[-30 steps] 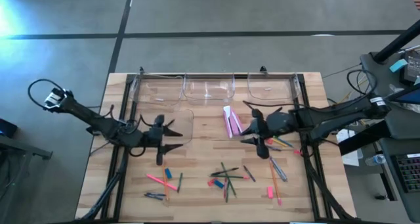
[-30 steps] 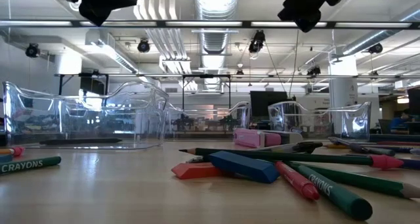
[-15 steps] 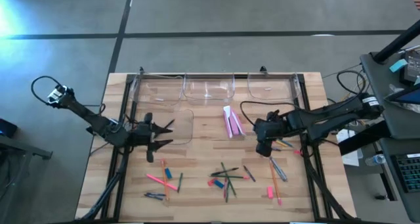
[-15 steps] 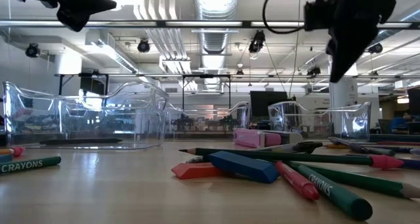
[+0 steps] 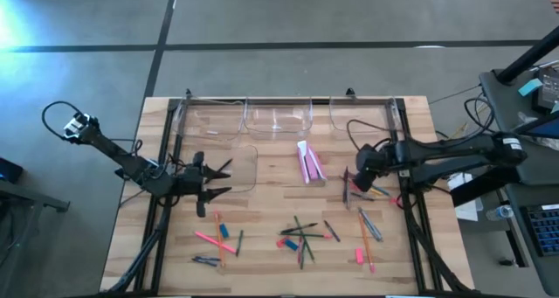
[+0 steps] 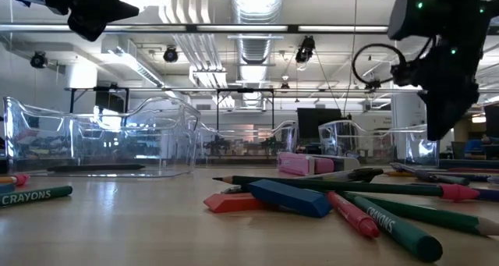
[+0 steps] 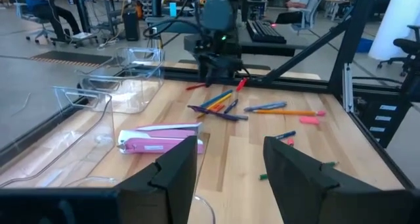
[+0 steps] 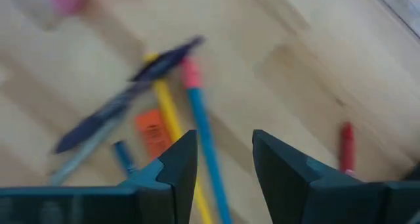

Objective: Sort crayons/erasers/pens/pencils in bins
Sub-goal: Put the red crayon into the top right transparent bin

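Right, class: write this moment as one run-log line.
left gripper: open, empty, waiting above table's left side | right gripper: open, empty, over pencil pile at right | bins: along far edge | erasers: unsorted

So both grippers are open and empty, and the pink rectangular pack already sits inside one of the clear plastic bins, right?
Not quite. The pink rectangular pack lies on the bare wooden table, outside the clear plastic bins, as the high view shows. The left gripper and right gripper are indeed open and empty.
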